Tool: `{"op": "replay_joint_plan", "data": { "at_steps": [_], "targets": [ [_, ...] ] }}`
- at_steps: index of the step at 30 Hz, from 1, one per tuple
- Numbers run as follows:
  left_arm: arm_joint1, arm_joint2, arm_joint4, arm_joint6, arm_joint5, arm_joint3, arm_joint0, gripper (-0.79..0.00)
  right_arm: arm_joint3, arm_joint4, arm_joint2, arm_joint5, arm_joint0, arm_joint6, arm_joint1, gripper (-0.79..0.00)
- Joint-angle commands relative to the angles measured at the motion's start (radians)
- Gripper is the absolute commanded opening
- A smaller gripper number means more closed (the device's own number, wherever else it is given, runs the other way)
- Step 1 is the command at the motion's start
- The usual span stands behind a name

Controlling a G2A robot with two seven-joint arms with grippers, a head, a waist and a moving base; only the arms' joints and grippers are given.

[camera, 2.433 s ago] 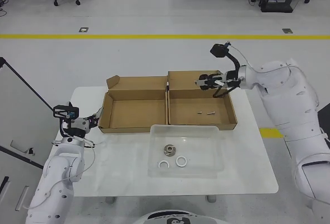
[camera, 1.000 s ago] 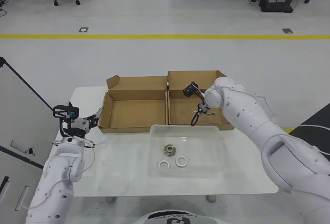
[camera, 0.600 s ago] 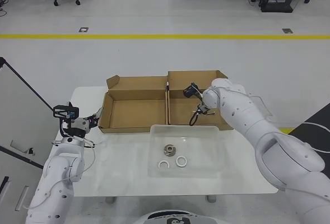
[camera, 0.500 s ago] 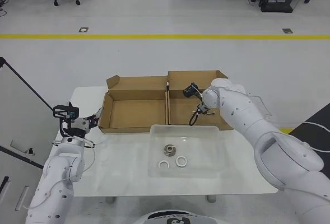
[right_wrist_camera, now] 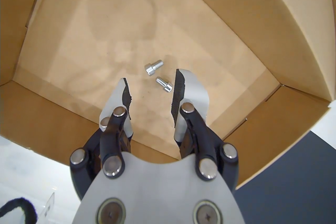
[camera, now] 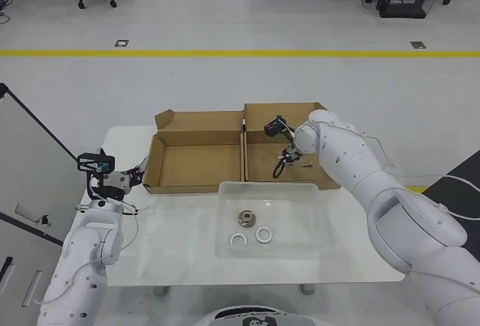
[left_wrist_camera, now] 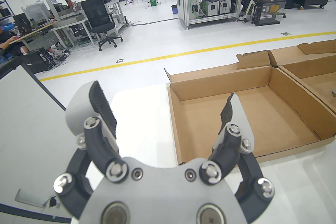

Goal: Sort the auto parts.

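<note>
The right gripper (camera: 278,170) is hanging over the floor of the right cardboard box (camera: 336,173), toward that box's near corner beside the wall it shares with the left cardboard box (camera: 195,138). In its wrist view the right gripper (right_wrist_camera: 151,76) is standing released, its jaws spread apart with nothing between them and cardboard showing in the gap. Two small silver bolts are lying flat on their sides on the box floor just past the fingertips. The first bolt (right_wrist_camera: 164,84) is resting with its round head just beside one finger pad (right_wrist_camera: 176,89), without clearly touching it, and its threaded shank is pointing away from that pad toward the middle of the gap. The second bolt (right_wrist_camera: 154,69) is lying just beyond it, a little farther from the gripper, with its head turned toward the opposite finger and its shank pointing away from the gripper. Their long axes are crossing at a wide angle rather than running parallel, and the two bolts are sitting near each other but apart. The left gripper (left_wrist_camera: 162,92) is also standing wide open and empty at the left edge of the table (camera: 182,244), aimed at the left cardboard box. In front of both boxes a clear tray (camera: 223,220) is holding a metal hub (camera: 246,217), a white ring (camera: 237,240) and a second white ring (camera: 264,235), all lying flat.
</note>
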Motion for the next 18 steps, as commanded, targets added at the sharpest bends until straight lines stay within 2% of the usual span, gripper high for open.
{"op": "replay_joint_plan", "data": {
  "at_steps": [1,2,9,18],
  "targets": [
    [0.000,0.000,0.000,0.000,0.000,0.000,0.000,0.000,-0.003,0.012,0.014,-0.008,0.005,-0.011,0.003,-0.028],
    [0.000,0.000,0.000,0.000,0.000,0.000,0.000,0.000,-0.005,0.015,0.021,-0.011,0.006,-0.017,0.005,0.000],
    [0.000,0.000,0.000,0.000,0.000,0.000,0.000,0.000,-0.049,0.102,0.112,-0.061,0.004,-0.050,0.040,0.000],
    [0.000,0.000,0.000,0.000,0.000,0.000,0.000,0.000,-0.237,0.248,0.309,-0.114,-0.065,0.019,0.135,0.000]
  ]
}}
